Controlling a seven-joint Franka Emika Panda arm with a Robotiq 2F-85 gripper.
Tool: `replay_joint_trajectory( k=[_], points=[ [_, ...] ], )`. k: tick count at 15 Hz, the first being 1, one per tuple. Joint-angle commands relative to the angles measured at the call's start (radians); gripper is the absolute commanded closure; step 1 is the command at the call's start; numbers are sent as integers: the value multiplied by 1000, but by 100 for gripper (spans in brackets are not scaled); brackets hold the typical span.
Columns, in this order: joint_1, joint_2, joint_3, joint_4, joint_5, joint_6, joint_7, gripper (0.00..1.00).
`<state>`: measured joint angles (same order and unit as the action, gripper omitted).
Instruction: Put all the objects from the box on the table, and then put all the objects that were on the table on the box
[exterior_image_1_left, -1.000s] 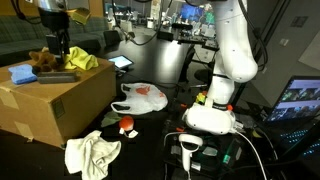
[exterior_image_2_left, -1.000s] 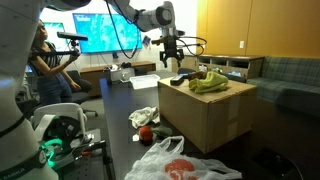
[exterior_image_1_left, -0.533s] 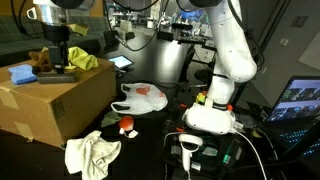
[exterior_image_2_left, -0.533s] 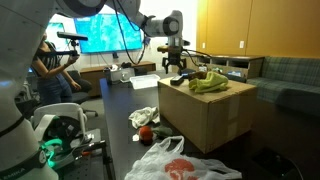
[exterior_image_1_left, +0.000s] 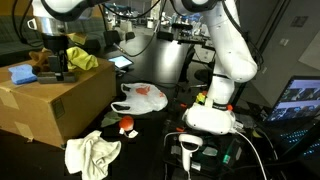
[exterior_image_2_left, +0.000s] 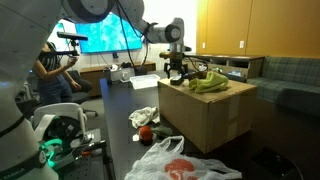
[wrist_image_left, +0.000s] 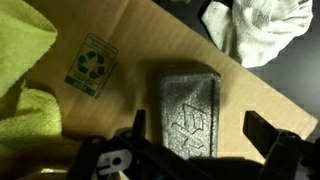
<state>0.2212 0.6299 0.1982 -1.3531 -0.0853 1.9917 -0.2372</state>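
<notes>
On your box (exterior_image_1_left: 50, 105) the yellow cloth (wrist_image_left: 25, 70) crowds the wrist view's left, the block (wrist_image_left: 188, 112) lies on bare cardboard near the right edge, and your gripper (exterior_image_1_left: 61, 70), lower than before, straddles it wide open, holding nothing.

brown cardbd box (exterior_image_1_left: 55, 105), yel-green cloth (wrist_image_left: 22, 50), grey crackle-pattern block (wrist_image_left: 190, 115), white rag (wrist_image_left: 265, 28)

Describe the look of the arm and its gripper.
The arm is glossy white, built of rounded segments on a bulbous white base. The gripper is black; in the wrist view its fingers are dark and angular, with a small white marking on the body.
</notes>
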Motion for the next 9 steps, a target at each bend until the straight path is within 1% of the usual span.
replay_joint_trajectory(
  k=[1,5,7,9],
  points=[
    [34,41,-28,56,-41,6,23,0],
    [54,60,-43,71,-77,-3,30,0],
    [61,61,-47,74,-94,-7,32,25],
    [63,58,-46,80,-98,-15,25,41]
  ],
)
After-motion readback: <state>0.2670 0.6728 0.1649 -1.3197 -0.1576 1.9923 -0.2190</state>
